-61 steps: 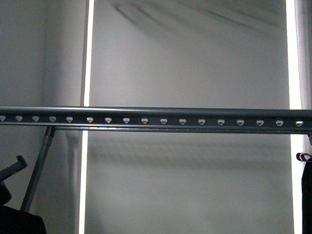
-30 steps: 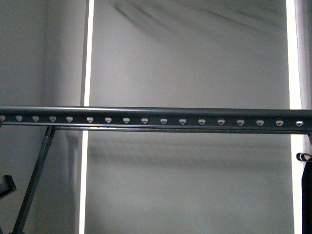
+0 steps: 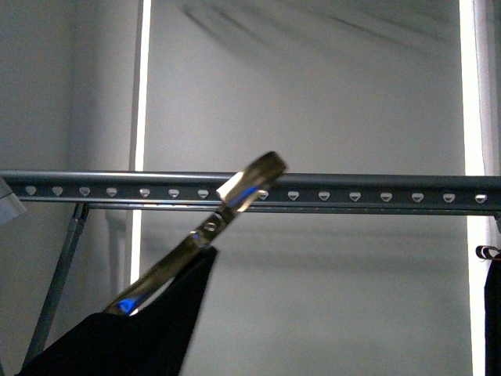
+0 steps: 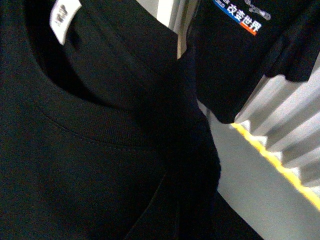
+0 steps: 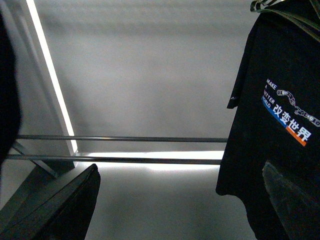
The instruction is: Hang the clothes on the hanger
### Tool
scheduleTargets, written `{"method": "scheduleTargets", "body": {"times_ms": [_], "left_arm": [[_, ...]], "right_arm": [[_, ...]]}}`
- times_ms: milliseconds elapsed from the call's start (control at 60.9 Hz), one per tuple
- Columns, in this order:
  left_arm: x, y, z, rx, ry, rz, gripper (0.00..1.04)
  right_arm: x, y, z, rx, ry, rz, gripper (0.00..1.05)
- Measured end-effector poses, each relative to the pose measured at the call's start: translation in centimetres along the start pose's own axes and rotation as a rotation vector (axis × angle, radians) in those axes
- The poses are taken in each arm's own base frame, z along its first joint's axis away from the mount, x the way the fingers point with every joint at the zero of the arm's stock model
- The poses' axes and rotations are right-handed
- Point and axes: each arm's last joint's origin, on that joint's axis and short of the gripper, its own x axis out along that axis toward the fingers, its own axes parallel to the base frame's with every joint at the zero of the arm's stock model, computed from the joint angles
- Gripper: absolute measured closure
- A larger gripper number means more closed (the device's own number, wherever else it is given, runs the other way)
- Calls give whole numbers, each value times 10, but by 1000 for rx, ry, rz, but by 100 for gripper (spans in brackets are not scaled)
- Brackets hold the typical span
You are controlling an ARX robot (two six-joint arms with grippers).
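The clothes [image 3: 149,337], a black T-shirt, hang from a shiny brass-coloured flat hanger [image 3: 235,196] that rises slantwise from the lower left. The hanger's tip lies in front of a long grey rail with a row of pale heart-shaped holes. The shirt's collar [image 4: 90,130] and white neck label [image 4: 65,20] fill the left wrist view. My left gripper is shut on the clothes, its fingers hidden in the dark cloth. My right gripper [image 5: 175,210] is open and empty, with dark fingers [image 5: 55,210] at both sides of its view.
Another black T-shirt with colour print [image 5: 285,115] hangs on a thin wire hook [image 3: 487,252] at the rail's right end; it also shows in the left wrist view [image 4: 235,30]. A slanted grey brace [image 3: 59,282] runs below the rail's left end. Two thin bars [image 5: 150,139] cross behind.
The brass hanger and the black shirt have risen into the front view from the lower left. The hanger's tip now reaches the rail. The dark gripper part at the left edge is gone.
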Motion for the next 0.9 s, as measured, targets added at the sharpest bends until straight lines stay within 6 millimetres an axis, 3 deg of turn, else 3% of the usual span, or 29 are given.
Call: {"method": "scheduleTargets", "body": {"times_ms": [131,394,706,903], "left_arm": [[9,4,8,386,-54,8,100],[36,-1,31,923,-96,-80,100],[65,-16,48,1281,-228,-131,100],[65,-16,48,1313,-240,-128,100]], "right_arm": [[0,0,0,0,0,0,7],[0,0,0,0,0,0,7],[0,0,0,0,0,0,7],[0,0,0,0,0,0,7]]}}
